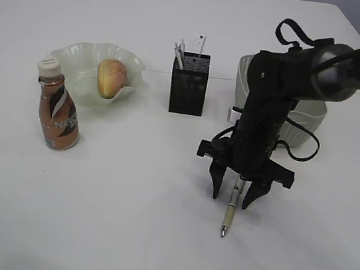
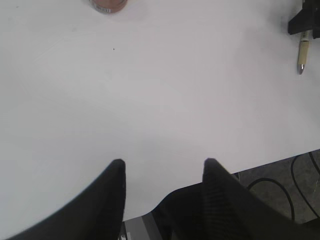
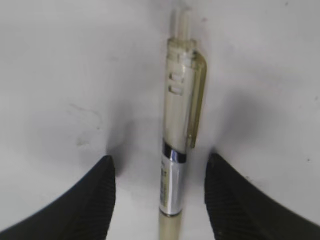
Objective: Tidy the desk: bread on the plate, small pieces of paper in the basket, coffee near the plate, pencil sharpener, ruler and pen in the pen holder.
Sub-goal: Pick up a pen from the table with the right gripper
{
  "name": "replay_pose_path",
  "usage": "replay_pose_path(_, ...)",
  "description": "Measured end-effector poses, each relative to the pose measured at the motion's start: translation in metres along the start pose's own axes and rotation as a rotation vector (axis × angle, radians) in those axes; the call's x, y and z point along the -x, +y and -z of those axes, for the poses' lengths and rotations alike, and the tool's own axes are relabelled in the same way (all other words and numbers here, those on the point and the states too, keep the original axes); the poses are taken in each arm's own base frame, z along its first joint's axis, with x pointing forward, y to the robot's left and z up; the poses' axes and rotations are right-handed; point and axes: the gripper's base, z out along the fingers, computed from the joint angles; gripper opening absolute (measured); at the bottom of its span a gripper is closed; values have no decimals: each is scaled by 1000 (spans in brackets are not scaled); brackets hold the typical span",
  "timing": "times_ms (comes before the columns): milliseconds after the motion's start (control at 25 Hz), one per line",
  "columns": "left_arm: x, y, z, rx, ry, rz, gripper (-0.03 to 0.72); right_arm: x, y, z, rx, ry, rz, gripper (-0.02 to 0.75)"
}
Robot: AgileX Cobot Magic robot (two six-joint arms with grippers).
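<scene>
Between the right gripper's (image 3: 159,200) open jaws lies the pen (image 3: 176,150).

Staged lab-style test desk (image 1: 119,234), plain white tabletop, pale wall panels behind, loose cables (image 2: 295,180) below

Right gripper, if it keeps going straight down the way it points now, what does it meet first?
The right gripper points down with open jaws on either side of the pen lying on the desk. It would probably meet the pen or the desk; the remaining gap is hard to judge.
</scene>
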Motion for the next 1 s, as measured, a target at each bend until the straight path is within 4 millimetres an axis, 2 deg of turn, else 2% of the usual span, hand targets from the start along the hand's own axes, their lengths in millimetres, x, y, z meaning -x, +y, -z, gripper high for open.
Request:
replay_pose_path(200,0,0,0,0,0,0,354,-1,1,-1,9,23,-11,447)
replay_pose_path(280,0,0,0,0,0,0,354,-1,1,-1,7,23,-10,424)
replay_pose_path(360,0,0,0,0,0,0,351,-1,0,-1,-9,18,-1,362)
replay_pose_path(560,0,0,0,-3,1,1,343,3,-4,-2,-54,-17,29,131)
replay_pose_path(600,0,0,0,-5,1,2,343,4,-5,-3,-63,-20,38,113)
replay_pose_path(720,0,-1,0,-7,1,2,340,4,-4,-6,-80,-12,71,83)
replay_pose_path(1000,0,-1,0,-8,1,3,337,5,1,-3,-72,-18,247,79)
